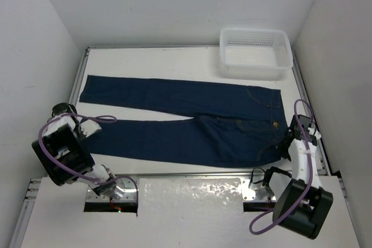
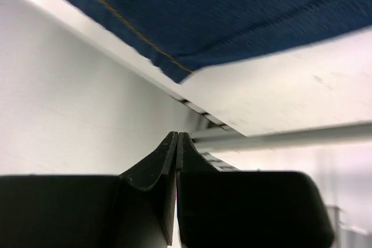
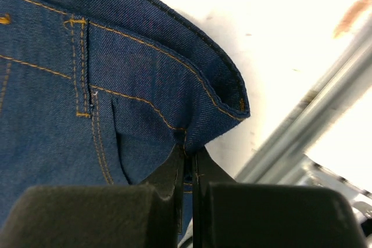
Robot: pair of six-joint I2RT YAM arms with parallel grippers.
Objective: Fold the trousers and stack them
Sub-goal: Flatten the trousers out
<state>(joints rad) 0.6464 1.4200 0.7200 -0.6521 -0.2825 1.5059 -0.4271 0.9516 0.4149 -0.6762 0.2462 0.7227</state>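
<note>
Top external view, starting at the near edge: the two arms rise from their bases, the left one folded back toward the left wall and the right one reaching forward along the right side of the counter [image 1: 174,62].

On the left wrist camera, the left fingers [image 2: 152,164] are pressed tip to tip with nothing between them. They hang off the cloth. The hem corner of a trouser leg lies ahead of them and apart from the tips, with a thin orange seam line running along it. White counter and a metal rail are beside that corner.

On the right wrist camera, the right fingers [image 3: 168,169] are clenched on a fold of denim at the corner of the waistband. The band curls up over the tips, and a belt loop with orange stitching sits just to the left.

Farther in, the trousers [image 1: 192,120] lie flat and full length across the middle of the counter, waist at the right and legs running to the left. The two legs part in a narrow V, so the near leg ends close to the left arm and the far leg ends near the left edge. A small tan button [image 1: 274,124] shows at the waist.

At the far right corner stands a white mesh basket [image 1: 254,53], upright, just beyond the waistband and not touching it.
</note>
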